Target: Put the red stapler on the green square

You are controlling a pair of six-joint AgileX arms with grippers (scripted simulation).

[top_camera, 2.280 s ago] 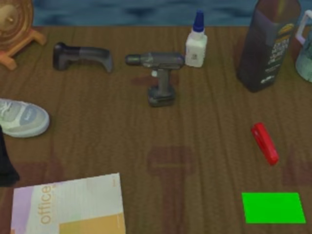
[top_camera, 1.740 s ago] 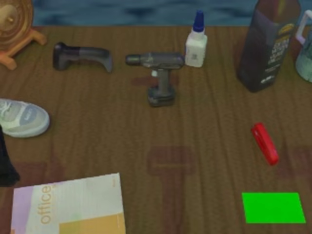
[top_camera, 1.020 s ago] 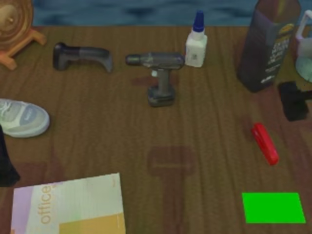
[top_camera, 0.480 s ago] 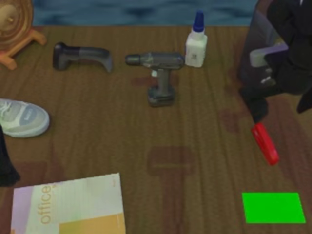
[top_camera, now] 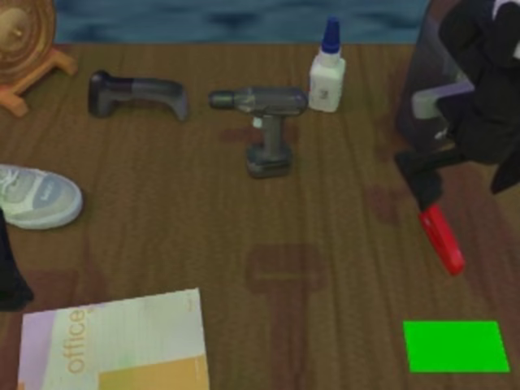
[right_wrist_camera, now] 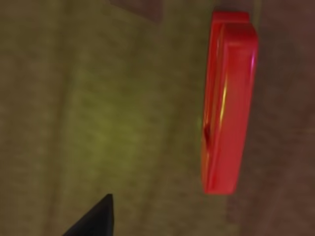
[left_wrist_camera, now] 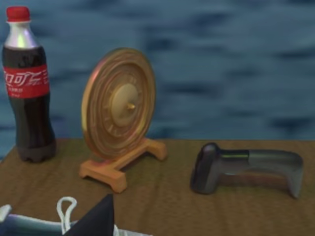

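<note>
The red stapler (top_camera: 441, 238) lies slanted on the wooden table at the right, and fills much of the right wrist view (right_wrist_camera: 229, 98). The green square (top_camera: 455, 345) is flat at the front right corner, bare, a short way in front of the stapler. My right gripper (top_camera: 439, 185) hangs open over the stapler's far end, one dark fingertip (top_camera: 428, 191) just beyond it. Only one fingertip (right_wrist_camera: 96, 219) shows in the right wrist view, off to the side of the stapler. My left gripper (top_camera: 8, 280) stays parked open at the left edge.
Behind the right arm stands a tall dark bottle (top_camera: 426, 89). A glue bottle (top_camera: 327, 69), drill (top_camera: 264, 122) and scanner (top_camera: 138, 93) line the back. A clock (top_camera: 24, 49), shoe (top_camera: 36, 195) and office book (top_camera: 114, 341) sit left.
My right arm came in from the right edge and now hangs over the stapler's far end, a little nearer it than half a second ago. The stapler and left arm have not moved.
</note>
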